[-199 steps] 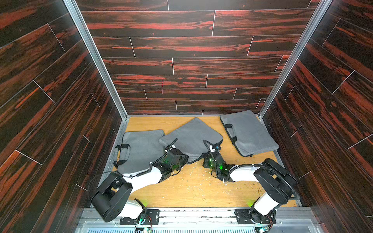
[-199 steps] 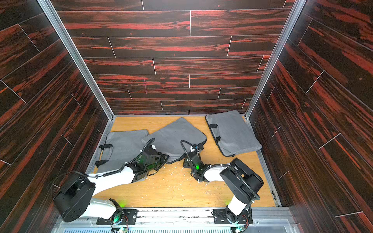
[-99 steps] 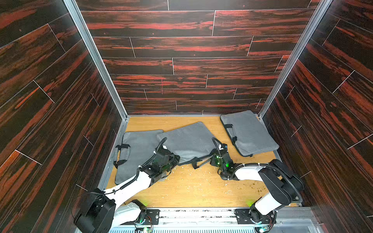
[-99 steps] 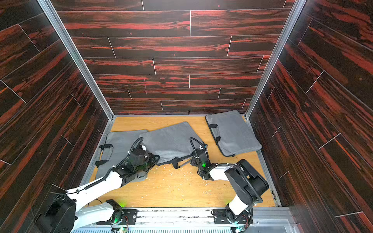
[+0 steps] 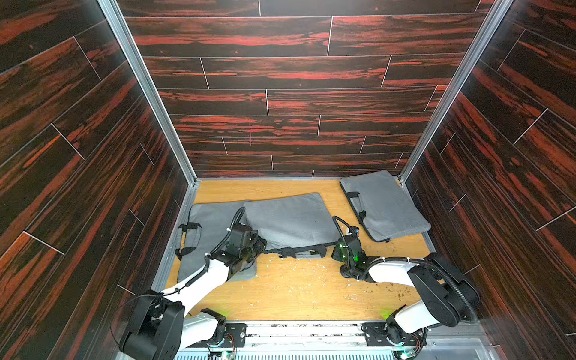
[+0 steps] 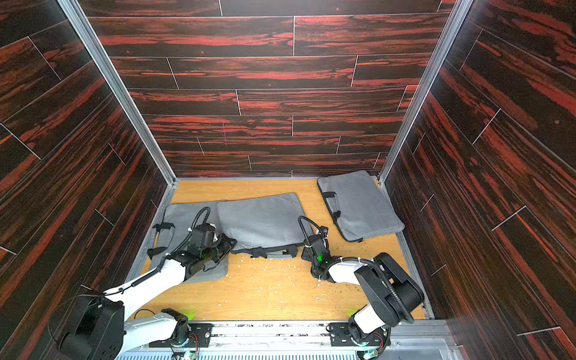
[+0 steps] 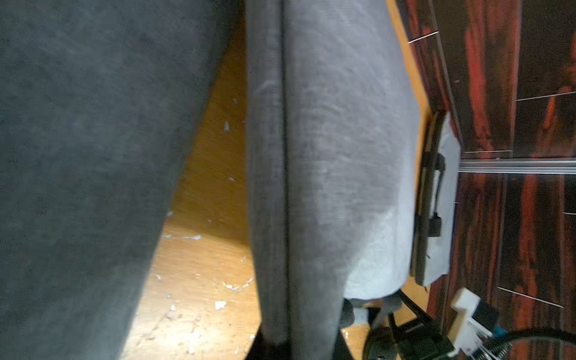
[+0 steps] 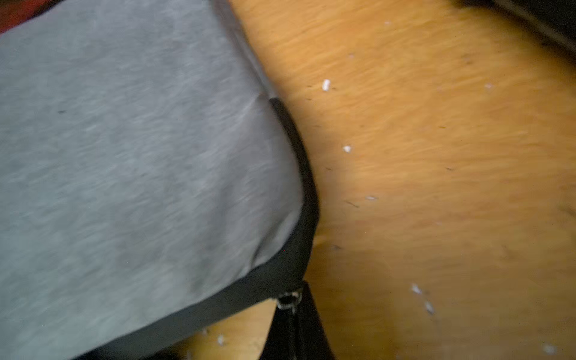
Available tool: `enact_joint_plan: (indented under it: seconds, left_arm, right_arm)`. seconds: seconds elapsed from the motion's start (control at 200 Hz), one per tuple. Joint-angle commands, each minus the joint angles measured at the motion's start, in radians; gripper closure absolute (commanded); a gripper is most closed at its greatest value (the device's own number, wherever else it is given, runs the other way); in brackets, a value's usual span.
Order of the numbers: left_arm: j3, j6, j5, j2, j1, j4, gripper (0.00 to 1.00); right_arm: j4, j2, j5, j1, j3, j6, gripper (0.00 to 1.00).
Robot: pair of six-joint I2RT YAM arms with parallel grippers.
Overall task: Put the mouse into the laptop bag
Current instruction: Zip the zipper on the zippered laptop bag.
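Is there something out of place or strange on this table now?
Yes. The middle laptop bag lies askew, its corner overlapping the left laptop bag. White flecks litter the table. No mouse is visible.

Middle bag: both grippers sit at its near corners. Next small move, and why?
I'd draw the right gripper along the near edge toward the left gripper holding the middle bag: right seems to pinch the zipper pull; bag looks shut.
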Motion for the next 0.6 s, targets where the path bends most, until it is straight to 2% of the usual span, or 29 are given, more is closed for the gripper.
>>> enact_joint_plan:
  seconds: [0.0, 0.18, 0.341, 0.561, 0.596]
  left_arm:
    - [0.089, 0.040, -0.182, 0.017, 0.067, 0.088, 1.00]
    - [0.224, 0.078, -0.193, 0.141, 0.106, 0.042, 1.00]
    - [0.340, 0.102, -0.190, 0.279, 0.166, 0.003, 1.00]
    - [0.523, 0.142, -0.091, 0.437, 0.224, -0.029, 1.00]
    - [0.560, 0.140, -0.074, 0.470, 0.224, -0.037, 0.96]
  right_arm:
    - [-0.109, -0.053, 0.131, -0.029, -0.048, 0.041, 1.00]
    - [-0.139, -0.120, 0.143, -0.029, -0.094, 0.058, 1.00]
    - [-0.105, -0.090, 0.145, -0.029, -0.107, 0.058, 1.00]
    - [-0.080, -0.099, 0.129, 0.013, -0.102, 0.022, 1.00]
    - [-0.079, -0.099, 0.139, 0.040, -0.096, 0.016, 1.00]
